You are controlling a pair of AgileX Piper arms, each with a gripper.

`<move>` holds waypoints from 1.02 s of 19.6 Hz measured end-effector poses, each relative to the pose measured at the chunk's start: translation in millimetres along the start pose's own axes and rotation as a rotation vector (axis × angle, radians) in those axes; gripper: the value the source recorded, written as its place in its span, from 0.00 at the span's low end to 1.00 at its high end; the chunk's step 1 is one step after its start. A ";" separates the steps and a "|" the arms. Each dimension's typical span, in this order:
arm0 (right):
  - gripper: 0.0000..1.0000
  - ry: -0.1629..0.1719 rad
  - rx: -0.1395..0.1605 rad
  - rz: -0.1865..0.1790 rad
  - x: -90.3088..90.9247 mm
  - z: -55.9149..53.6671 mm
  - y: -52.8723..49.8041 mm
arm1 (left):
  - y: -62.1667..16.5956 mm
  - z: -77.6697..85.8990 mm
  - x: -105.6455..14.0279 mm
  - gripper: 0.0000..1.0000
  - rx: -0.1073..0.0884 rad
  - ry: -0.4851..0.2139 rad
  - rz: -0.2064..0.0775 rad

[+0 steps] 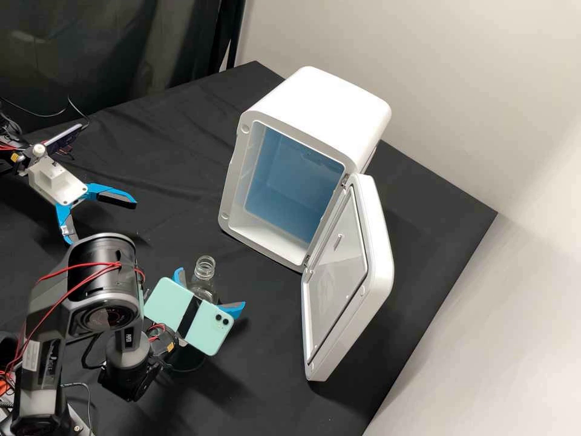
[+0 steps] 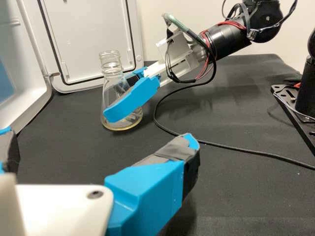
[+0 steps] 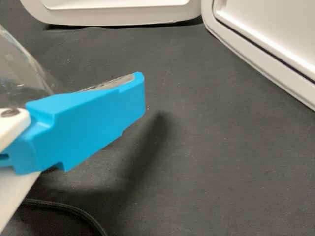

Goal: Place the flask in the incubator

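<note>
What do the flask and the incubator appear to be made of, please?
Flask: clear glass by its look, glossy, with the bench showing through it; clear plastic is possible. Incubator: white moulded plastic, smooth and slightly shiny, with a pale blue lining inside.

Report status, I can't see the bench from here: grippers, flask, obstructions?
Left gripper open, off to the side. Right gripper around flask, grip unconfirmed. Flask upright on bench. Incubator door open, opening faces flask.
</note>
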 end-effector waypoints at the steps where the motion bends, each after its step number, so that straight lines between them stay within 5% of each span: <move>1: 1.00 0.005 0.007 -0.005 1.0 -1.4 -0.9 | 0.0 0.0 0.0 1.00 0.000 0.000 0.000; 14: 1.00 0.014 0.025 0.006 6.9 -9.8 0.0 | 0.0 -0.1 0.0 1.00 -0.001 0.001 0.000; 17: 1.00 0.013 0.117 0.007 7.1 -9.8 0.1 | 0.0 -0.1 0.0 1.00 -0.001 0.001 0.000; 20: 1.00 0.009 0.157 0.014 8.1 -10.8 0.1 | 0.1 -0.3 0.0 1.00 -0.001 0.003 0.001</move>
